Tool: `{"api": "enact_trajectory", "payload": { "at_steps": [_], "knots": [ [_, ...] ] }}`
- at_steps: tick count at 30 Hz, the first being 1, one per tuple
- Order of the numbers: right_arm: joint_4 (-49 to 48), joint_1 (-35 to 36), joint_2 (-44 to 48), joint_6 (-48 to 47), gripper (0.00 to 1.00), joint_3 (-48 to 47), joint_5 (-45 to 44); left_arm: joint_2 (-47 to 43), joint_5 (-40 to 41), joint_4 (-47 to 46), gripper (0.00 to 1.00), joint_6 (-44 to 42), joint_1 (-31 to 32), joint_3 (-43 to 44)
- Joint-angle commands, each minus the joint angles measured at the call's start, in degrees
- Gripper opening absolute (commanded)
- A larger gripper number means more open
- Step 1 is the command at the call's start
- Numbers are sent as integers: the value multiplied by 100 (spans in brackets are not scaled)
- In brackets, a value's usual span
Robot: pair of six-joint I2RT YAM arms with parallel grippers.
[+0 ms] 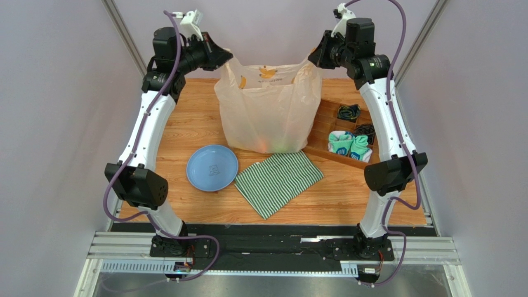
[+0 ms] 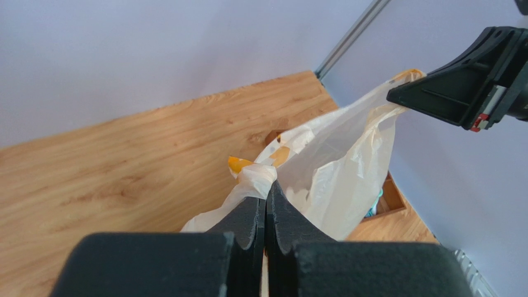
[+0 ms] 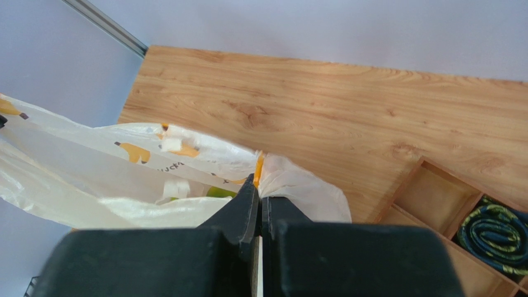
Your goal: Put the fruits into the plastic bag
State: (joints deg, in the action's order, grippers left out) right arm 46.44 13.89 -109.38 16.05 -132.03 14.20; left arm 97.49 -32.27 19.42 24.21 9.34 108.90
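Note:
The plastic bag [image 1: 268,108], translucent whitish with yellow banana prints, hangs stretched between both arms above the back of the table, its bottom near the wood. My left gripper [image 1: 224,57] is shut on the bag's left handle [image 2: 260,176]. My right gripper [image 1: 315,57] is shut on the right handle [image 3: 282,176]. The fruits show only as faint orange and green shapes [image 1: 272,143] through the bag's bottom, and a green bit [image 3: 218,192] shows inside the mouth in the right wrist view.
A blue plate [image 1: 212,167] lies in front of the bag. A green-striped cloth [image 1: 279,181] lies to its right. A wooden tray [image 1: 322,130] with rolled socks [image 1: 348,145] stands at the right, beside the bag.

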Motion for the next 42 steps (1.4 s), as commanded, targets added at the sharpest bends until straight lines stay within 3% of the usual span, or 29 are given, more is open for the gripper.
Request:
{"api": "enact_trajectory", "payload": {
  "at_steps": [1, 8, 15, 18, 22, 27, 31, 42],
  "knots": [
    [-398, -97, 84, 64, 0, -210, 241, -125, 90, -87, 0, -109, -152, 141],
    [-723, -115, -250, 108, 0, 185, 487, -38, 98, -448, 0, -320, -187, -589],
    [-908, -115, -268, 170, 3, 529, 611, 15, 63, -316, 0, -557, -258, -730],
    [-908, -115, -233, 179, 11, 538, 637, -11, -7, -307, 15, -575, -258, -651],
    [-891, -106, -162, 170, 25, 529, 637, -90, -16, -307, 61, -584, -258, -589],
    [-908, -106, 57, 135, 61, 590, 681, -283, 81, -307, 90, -645, -258, -633],
    [-943, -115, 207, 73, 76, 661, 716, -415, 151, -316, 92, -681, -266, -738],
    [-1777, -167, 997, 451, 90, 1442, 1348, -1048, 239, -896, 94, -188, -565, -1433]
  ]
}}
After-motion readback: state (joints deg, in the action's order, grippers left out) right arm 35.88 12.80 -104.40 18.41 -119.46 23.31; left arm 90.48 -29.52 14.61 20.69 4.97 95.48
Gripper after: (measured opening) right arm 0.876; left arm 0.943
